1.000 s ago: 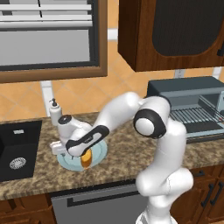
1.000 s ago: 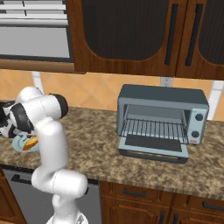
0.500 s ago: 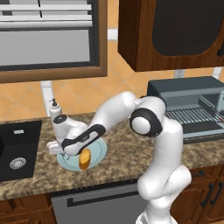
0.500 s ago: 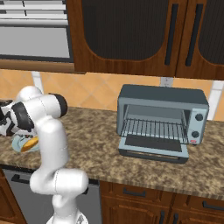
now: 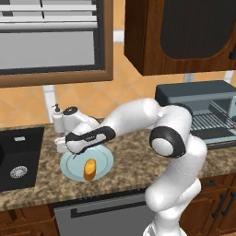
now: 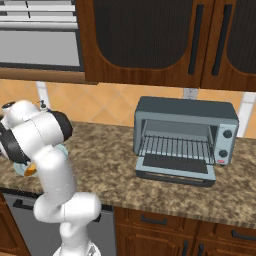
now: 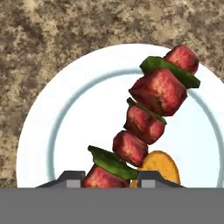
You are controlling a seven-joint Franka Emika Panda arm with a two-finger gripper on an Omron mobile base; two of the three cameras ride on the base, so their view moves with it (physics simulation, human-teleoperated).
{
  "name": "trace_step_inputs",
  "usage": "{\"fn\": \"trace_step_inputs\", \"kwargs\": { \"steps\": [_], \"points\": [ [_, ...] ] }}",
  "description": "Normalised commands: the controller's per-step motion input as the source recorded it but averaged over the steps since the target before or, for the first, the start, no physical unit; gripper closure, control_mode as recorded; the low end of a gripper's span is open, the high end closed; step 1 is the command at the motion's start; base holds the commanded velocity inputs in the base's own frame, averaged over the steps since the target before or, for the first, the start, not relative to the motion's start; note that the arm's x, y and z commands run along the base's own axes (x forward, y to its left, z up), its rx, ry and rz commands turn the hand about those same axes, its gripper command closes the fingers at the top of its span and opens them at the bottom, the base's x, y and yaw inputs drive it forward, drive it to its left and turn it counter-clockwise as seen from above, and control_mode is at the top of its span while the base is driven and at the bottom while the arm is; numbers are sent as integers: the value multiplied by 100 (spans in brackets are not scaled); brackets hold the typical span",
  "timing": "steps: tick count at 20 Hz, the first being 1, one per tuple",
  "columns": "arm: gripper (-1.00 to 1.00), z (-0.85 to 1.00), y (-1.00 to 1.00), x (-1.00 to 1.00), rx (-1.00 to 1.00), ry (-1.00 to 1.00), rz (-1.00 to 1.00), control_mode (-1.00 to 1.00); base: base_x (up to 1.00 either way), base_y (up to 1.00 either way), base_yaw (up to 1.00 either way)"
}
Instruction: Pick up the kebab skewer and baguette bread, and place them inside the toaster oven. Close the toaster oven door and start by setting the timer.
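Note:
The kebab skewer, red-brown meat chunks with green pepper slices, is held slanted above a pale blue plate. My gripper is shut on the skewer's near end, with one fingertip against each side of the lowest chunk. The golden baguette bread lies on the same plate beside that end. From the left base view, the hand hovers low over the plate's far left part, and the baguette bread sits near the front. The toaster oven stands to the right, its door dropped open and the wire rack bare.
A black sink lies left of the plate and a white soap dispenser stands behind it. Dark wood cabinets hang above the toaster oven. Speckled stone counter stretches between the plate and the oven.
The jaws have closed in from wide open onto the skewer's lowest chunk. The hand has risen slightly over the plate; the plate, bread and oven have not moved.

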Motion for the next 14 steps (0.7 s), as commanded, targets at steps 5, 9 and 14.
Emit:
{"fn": "trace_step_inputs", "kwargs": {
  "steps": [5,9,14],
  "points": [
    [100,76,-100,-70,14,-12,16,-100,0,0,0],
    [100,46,-100,-83,10,-17,19,-100,0,0,0],
    [100,62,-100,-14,1,-4,8,-100,0,0,0]
  ]
}}
